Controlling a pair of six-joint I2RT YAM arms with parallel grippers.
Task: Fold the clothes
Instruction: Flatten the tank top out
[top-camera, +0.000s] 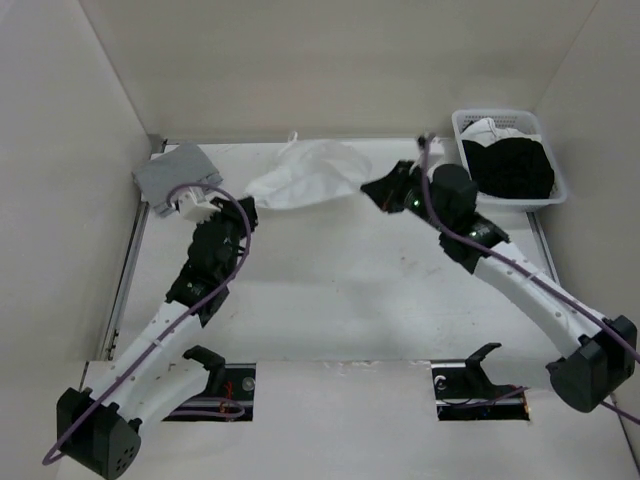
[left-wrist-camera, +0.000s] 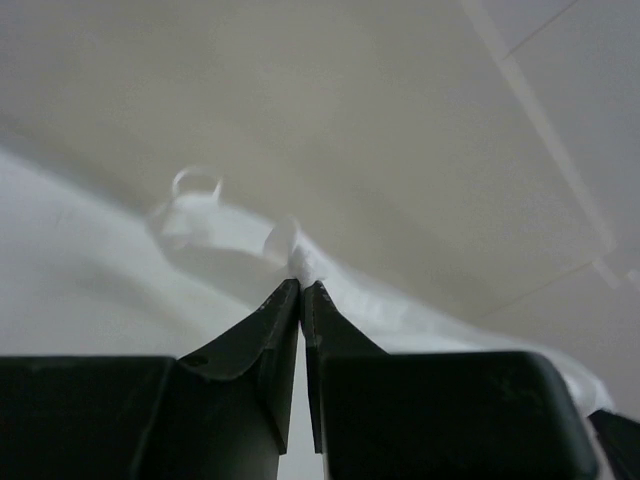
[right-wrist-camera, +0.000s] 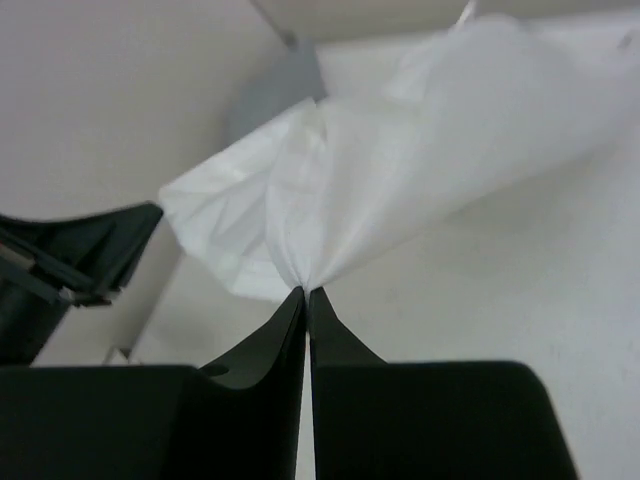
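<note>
The clothes (top-camera: 305, 172), a thin white camisole, hang bunched between my two grippers above the back of the table. My left gripper (top-camera: 243, 197) pinches the garment's left end. In the left wrist view the jaws (left-wrist-camera: 301, 285) stand almost together, with white fabric (left-wrist-camera: 225, 232) caught at their tips and a strap loop (left-wrist-camera: 197, 183) beyond. My right gripper (top-camera: 368, 187) holds the right end. In the right wrist view it (right-wrist-camera: 306, 292) is shut on a gathered fold, and the cloth (right-wrist-camera: 400, 170) fans out from it.
A folded grey garment (top-camera: 178, 170) lies at the back left corner, just behind the left wrist. A white basket (top-camera: 555, 170) with a black clothing pile (top-camera: 512, 165) stands at the back right. White walls close in the table on three sides.
</note>
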